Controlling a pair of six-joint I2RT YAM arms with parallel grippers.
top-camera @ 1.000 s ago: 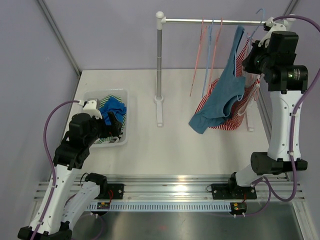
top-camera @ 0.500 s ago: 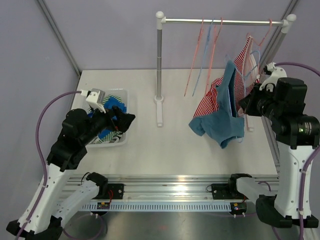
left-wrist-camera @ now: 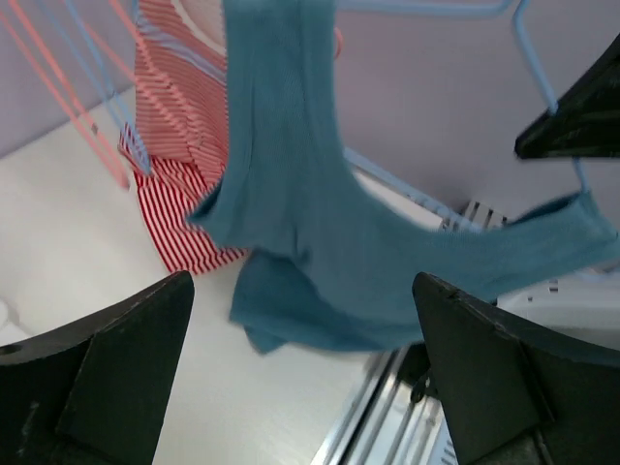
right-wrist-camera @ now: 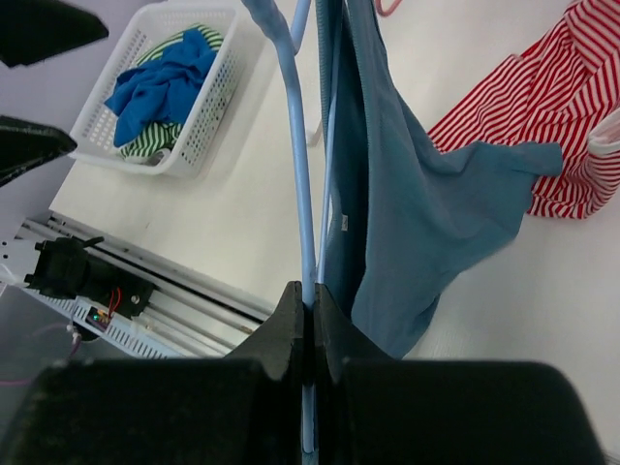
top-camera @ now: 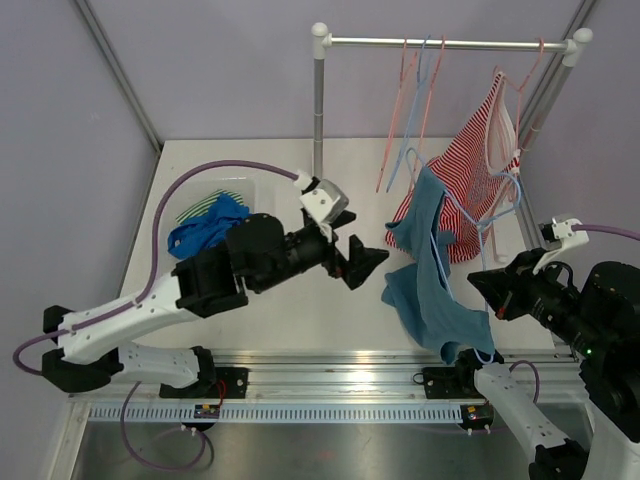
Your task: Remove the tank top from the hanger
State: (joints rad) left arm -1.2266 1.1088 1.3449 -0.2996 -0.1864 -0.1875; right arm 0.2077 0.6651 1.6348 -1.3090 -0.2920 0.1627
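A blue tank top (top-camera: 430, 270) hangs on a light blue hanger (top-camera: 515, 192) off the rail, low over the table's front right. My right gripper (top-camera: 482, 291) is shut on the hanger's wire; the right wrist view shows its jaws (right-wrist-camera: 312, 310) pinching the hanger (right-wrist-camera: 298, 174) with the tank top (right-wrist-camera: 417, 194) draped beside it. My left gripper (top-camera: 366, 262) is open and empty just left of the tank top. In the left wrist view the tank top (left-wrist-camera: 310, 223) hangs close ahead of the spread left gripper (left-wrist-camera: 305, 378).
A clothes rack pole (top-camera: 319, 120) stands at the back. Pink hangers (top-camera: 410, 100) and a red striped top (top-camera: 470, 170) hang from its rail. A white basket (top-camera: 215, 182) of clothes sits at the left. A metal rail (top-camera: 350, 380) runs along the near edge.
My right arm brought the hanger and tank top down off the rail toward the near edge. My left arm swung from the basket rightward to the tank top.
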